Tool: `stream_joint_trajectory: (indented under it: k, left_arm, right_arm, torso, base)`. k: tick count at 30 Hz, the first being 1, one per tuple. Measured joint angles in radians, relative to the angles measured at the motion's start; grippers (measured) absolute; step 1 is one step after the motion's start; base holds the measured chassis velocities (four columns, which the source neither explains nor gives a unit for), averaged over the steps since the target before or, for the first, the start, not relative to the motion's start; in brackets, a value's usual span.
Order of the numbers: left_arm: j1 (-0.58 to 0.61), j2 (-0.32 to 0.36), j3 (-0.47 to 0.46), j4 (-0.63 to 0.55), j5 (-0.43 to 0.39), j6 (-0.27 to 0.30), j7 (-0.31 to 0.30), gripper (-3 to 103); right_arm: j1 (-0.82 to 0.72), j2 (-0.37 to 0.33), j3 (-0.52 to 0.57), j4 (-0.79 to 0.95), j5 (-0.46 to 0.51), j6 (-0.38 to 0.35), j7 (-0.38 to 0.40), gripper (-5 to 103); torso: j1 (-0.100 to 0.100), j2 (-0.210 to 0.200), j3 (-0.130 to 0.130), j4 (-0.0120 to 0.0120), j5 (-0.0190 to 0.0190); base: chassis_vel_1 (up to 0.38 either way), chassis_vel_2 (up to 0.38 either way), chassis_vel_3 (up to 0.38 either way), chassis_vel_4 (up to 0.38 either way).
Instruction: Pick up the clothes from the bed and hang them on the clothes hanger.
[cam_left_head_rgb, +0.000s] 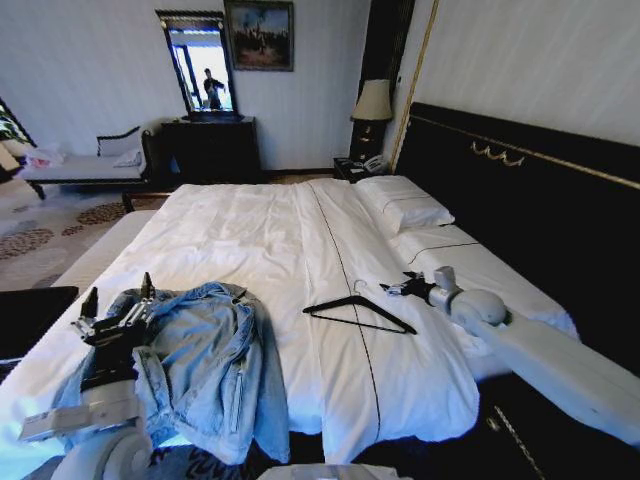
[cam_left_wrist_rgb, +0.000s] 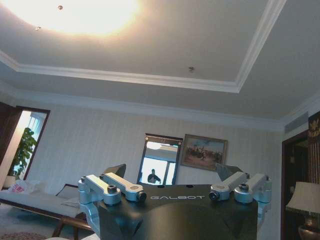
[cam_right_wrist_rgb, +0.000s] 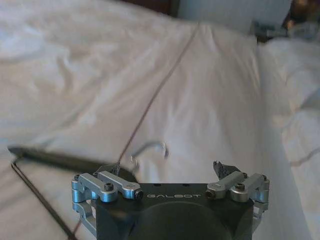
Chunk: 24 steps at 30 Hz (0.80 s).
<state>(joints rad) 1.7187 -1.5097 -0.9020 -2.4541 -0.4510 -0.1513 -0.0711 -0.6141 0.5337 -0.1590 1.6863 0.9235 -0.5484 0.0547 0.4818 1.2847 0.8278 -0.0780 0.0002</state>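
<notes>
Jacket crumpled at bed foot by left gripper, fingers apart, pointing up | hanger flat near right gripper, spread | advice: pinch hook squarely, lift level.

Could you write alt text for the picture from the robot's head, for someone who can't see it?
A light-blue denim jacket lies crumpled at the near edge of a wide white bed, with a black hanger flat on the duvet to its right. The left end effector, open and pointing up, is beside the jacket; the right end effector sits open just past the hanger's hook.
</notes>
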Motion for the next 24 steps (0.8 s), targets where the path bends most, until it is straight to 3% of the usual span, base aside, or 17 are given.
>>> stream_joint_trajectory:
  k: [1, 2, 8, 15, 24]
  left_arm:
    - [0.0, 0.0, 0.0, 0.0, 0.0, 0.0, 0.0, 100]
    - [0.001, -0.004, 0.002, -0.004, 0.002, 0.0, -0.002, 100]
    - [0.013, -0.018, 0.01, -0.024, 0.013, 0.0, -0.004, 100]
    - [0.02, -0.019, 0.004, -0.024, 0.017, -0.005, -0.007, 100]
    - [0.017, -0.009, 0.002, -0.008, 0.019, -0.01, -0.008, 100]
  right_arm:
    - [0.0, 0.0, 0.0, 0.0, 0.0, 0.0, 0.0, 100]
    - [0.014, 0.01, -0.018, -0.001, 0.001, -0.053, 0.041, 100]
    - [0.034, 0.046, -0.045, -0.023, 0.016, -0.176, 0.11, 100]
    - [0.046, 0.135, -0.075, -0.11, 0.033, -0.196, 0.134, 100]
    - [0.056, 0.182, -0.108, -0.141, 0.068, -0.196, 0.188, 100]
  torso:
    - [0.0, 0.0, 0.0, 0.0, 0.0]
    - [0.0, 0.0, 0.0, 0.0, -0.0005]
    - [0.0, 0.0, 0.0, 0.0, -0.0004]
    - [0.0, 0.0, 0.0, 0.0001, -0.0003]
    - [0.0, 0.0, 0.0, 0.0, -0.0003]
  base:
    - [0.0, 0.0, 0.0, 0.0]
    - [0.0, 0.0, 0.0, 0.0]
    - [0.0, 0.0, 0.0, 0.0]
    - [0.0, 0.0, 0.0, 0.0]
    - [0.0, 0.0, 0.0, 0.0]
